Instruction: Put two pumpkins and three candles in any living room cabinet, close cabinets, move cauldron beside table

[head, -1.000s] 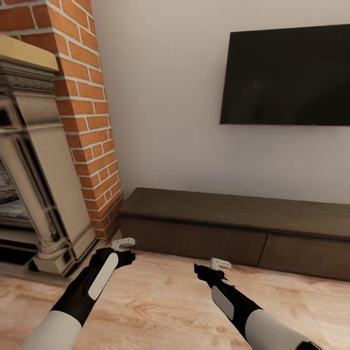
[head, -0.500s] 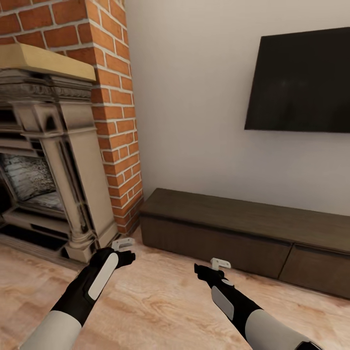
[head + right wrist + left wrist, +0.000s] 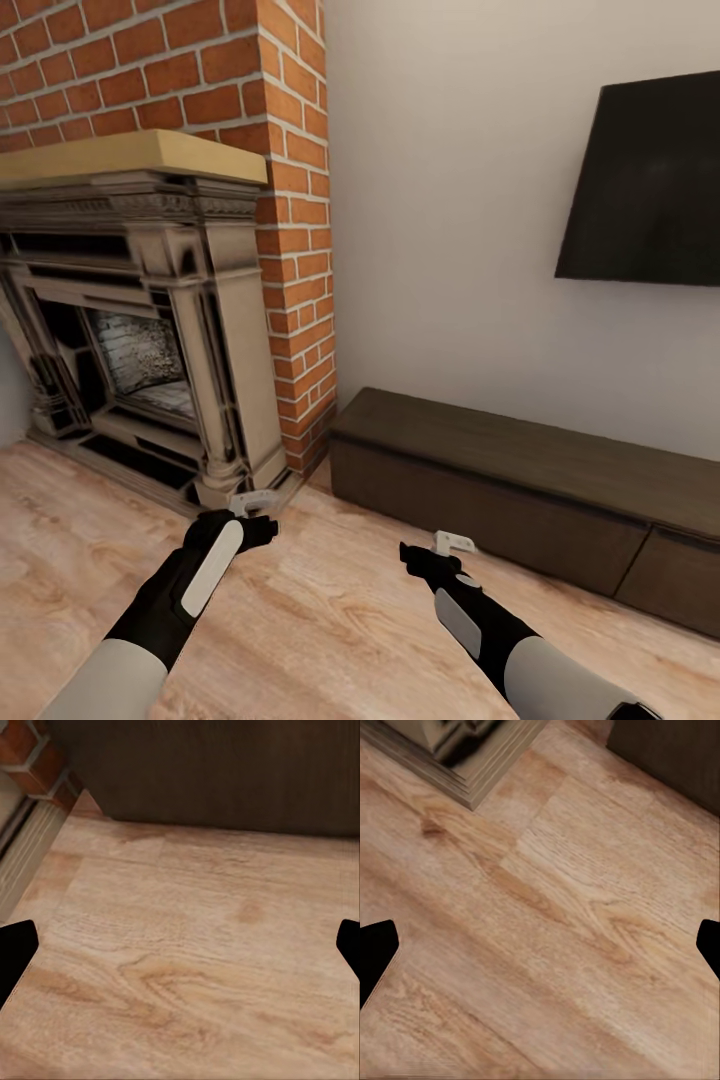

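Observation:
The cabinet (image 3: 500, 480) is a long, low dark-brown unit against the white wall, and its drawer fronts sit flush and shut. My left gripper (image 3: 250, 505) hangs open over bare wood floor near the fireplace base. My right gripper (image 3: 452, 545) is also open, a short way in front of the cabinet's left part. In the left wrist view the gripper (image 3: 540, 952) holds nothing between its dark fingertips (image 3: 375, 952). The right wrist view shows the gripper (image 3: 180, 952) just as empty, with the cabinet front (image 3: 225, 772) ahead. The pumpkins, candles, cauldron and table are out of view.
A stone-coloured fireplace surround (image 3: 150, 320) with a pale mantel stands at the left, set into a red brick chimney (image 3: 290, 250). A black television (image 3: 650, 190) hangs on the wall above the cabinet. Light wood floor (image 3: 330, 620) stretches under both arms.
The camera has swung left: more of the fireplace has come into the picture, while the cabinet and television slid right. Both arms keep the same pose, grippers open.

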